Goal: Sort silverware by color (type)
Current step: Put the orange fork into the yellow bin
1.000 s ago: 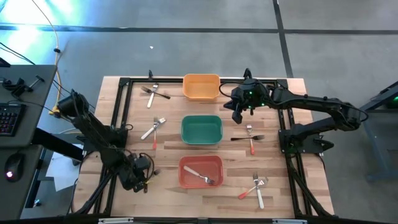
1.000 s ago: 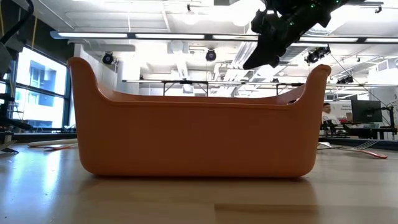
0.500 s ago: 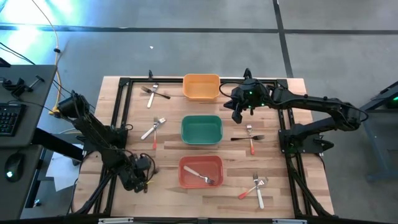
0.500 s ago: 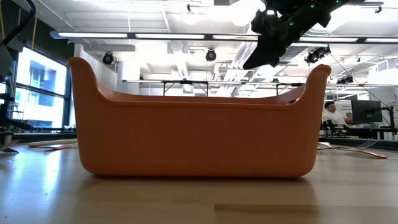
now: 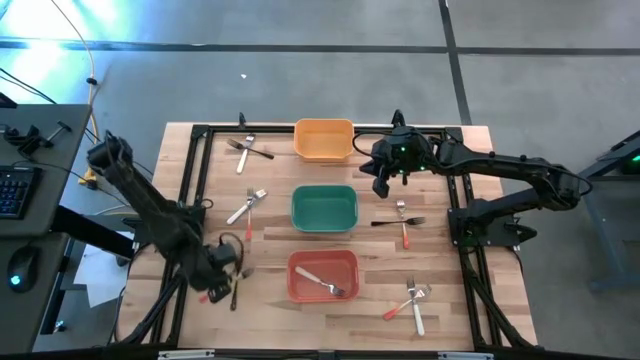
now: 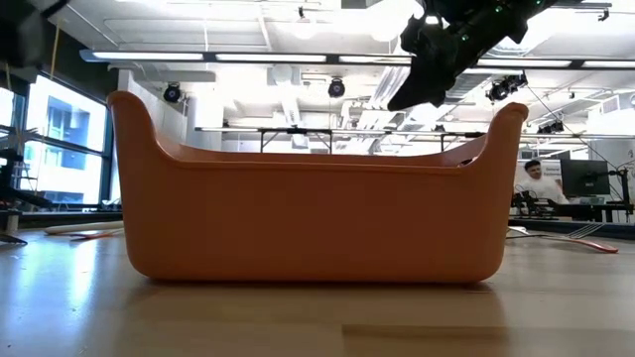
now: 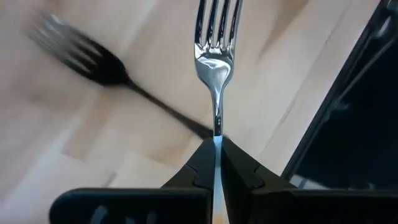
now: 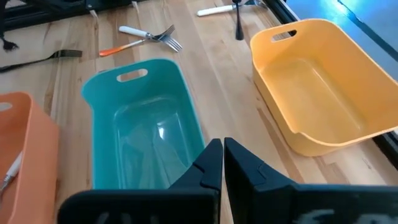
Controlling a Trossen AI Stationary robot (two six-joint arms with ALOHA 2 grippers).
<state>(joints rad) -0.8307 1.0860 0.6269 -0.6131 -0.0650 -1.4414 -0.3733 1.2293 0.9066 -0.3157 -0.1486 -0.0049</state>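
My left gripper (image 5: pixel 218 278) is at the table's near left corner, shut on a metal-headed fork (image 7: pixel 217 37). A black fork (image 7: pixel 102 62) lies on the wood just beyond it. My right gripper (image 5: pixel 385 180) hangs shut and holds nothing, above the table between the orange bin (image 5: pixel 323 140) and the green bin (image 5: pixel 324 208). It also shows in its own wrist view (image 8: pixel 222 146). The red bin (image 5: pixel 323 275) holds one white-handled fork (image 5: pixel 322 283). Other forks lie in crossed pairs at the far left (image 5: pixel 248 150), left middle (image 5: pixel 248 208), right middle (image 5: pixel 403 222) and near right (image 5: pixel 412 300). My left gripper pinches the fork's white handle at its front end, between its two fingertips. The fork runs along the fingers, and its tines point forward past the tips. The neck stands over the black fork's handle. The held fork's own handle shows between the fingers.
A black frame (image 5: pixel 200 135) rims the wooden table, and a rail runs close beside my left gripper (image 7: pixel 348 112). The three bins stand in a row down the table's middle. In the low view the orange bin (image 6: pixel 317 218) fills the foreground. A person sits in the room behind (image 6: pixel 536 178).
My left arm has swung its elbow up and toward the far left. Its gripper has shifted a little toward the table's left edge. My right arm has kept still.
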